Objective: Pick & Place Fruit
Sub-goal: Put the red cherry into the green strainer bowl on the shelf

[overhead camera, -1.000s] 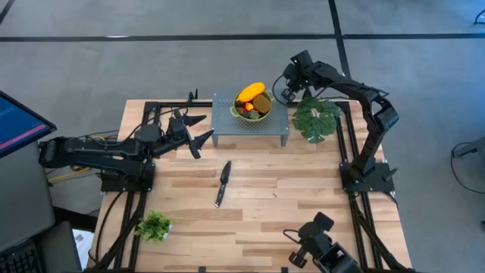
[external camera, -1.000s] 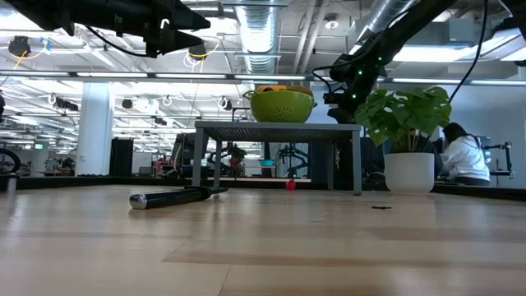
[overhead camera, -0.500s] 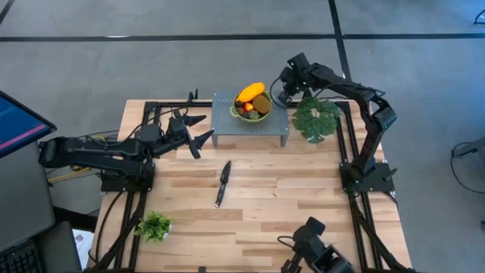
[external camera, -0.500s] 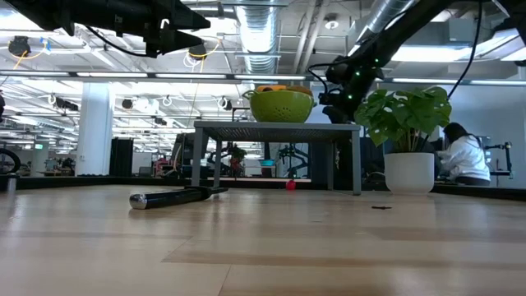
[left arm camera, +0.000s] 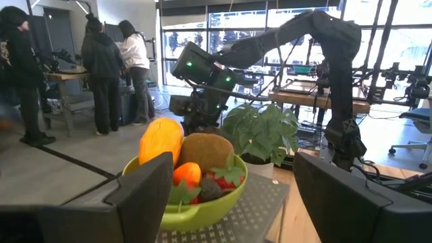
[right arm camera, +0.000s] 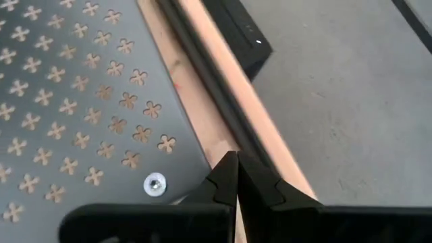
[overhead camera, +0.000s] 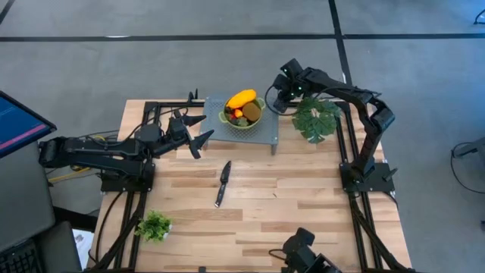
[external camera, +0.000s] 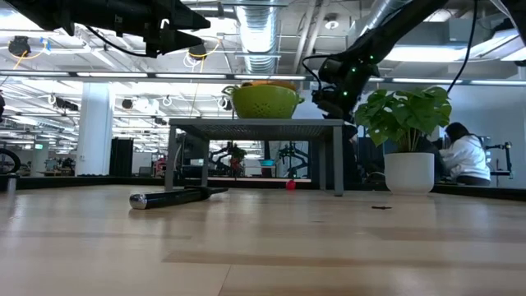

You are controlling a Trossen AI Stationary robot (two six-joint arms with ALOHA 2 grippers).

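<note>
The fruit lies in a green bowl on a grey perforated stand at the table's far middle. It includes a long yellow-orange fruit, a brown kiwi, an orange ball and strawberries. My right gripper is shut and slants down at the stand's far right corner. My left gripper hangs open and level just left of the stand, its fingers pointing at the bowl and holding nothing. A small red ball lies on the table behind the stand. My right gripper's shut fingers stand against the stand's right edge, near its far corner beside a screw. They come slanting down from the table's far right and push with their side. The stand rests on its legs on the table, with the bowl upright on top.
A black-handled knife lies on the table in front of the stand. A leafy plant in a white pot stands right of the stand, under the right arm. A small green plant sits near the front left corner.
My right gripper, still shut, has moved toward the table's left edge. The stand has slid left along the table with it. The bowl of fruit has ridden along upright.
</note>
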